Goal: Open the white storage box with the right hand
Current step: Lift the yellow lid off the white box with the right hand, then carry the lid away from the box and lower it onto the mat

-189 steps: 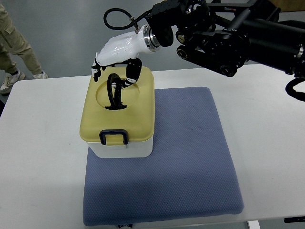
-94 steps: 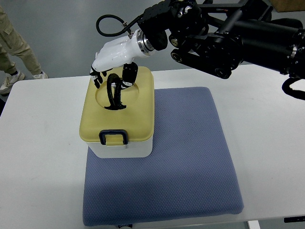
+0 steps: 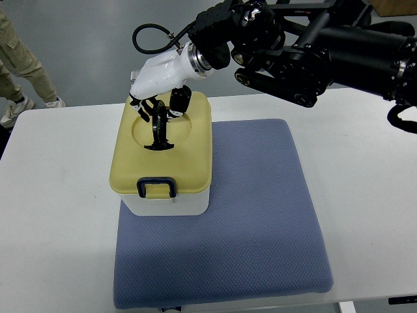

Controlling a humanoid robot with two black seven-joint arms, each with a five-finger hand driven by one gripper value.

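Since the last frame your right hand (image 3: 158,83) has dropped lower over the white storage box (image 3: 165,203), and its fingers (image 3: 174,104) now curl around the raised black carry handle (image 3: 158,128) in the lid's round recess. The yellow lid (image 3: 189,160) is still seated, front latch (image 3: 156,188) down. The box sits on the blue mat's (image 3: 254,222) far-left corner, on the white table (image 3: 58,215). A person's legs (image 3: 23,65) stand at far left.

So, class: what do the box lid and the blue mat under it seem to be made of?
Lid: looks like smooth, matte yellowish plastic, with a moulded round recess and soft sheen. Mat: probably woven fabric or foam-backed cloth, given its fine dotted texture and rounded soft edges.
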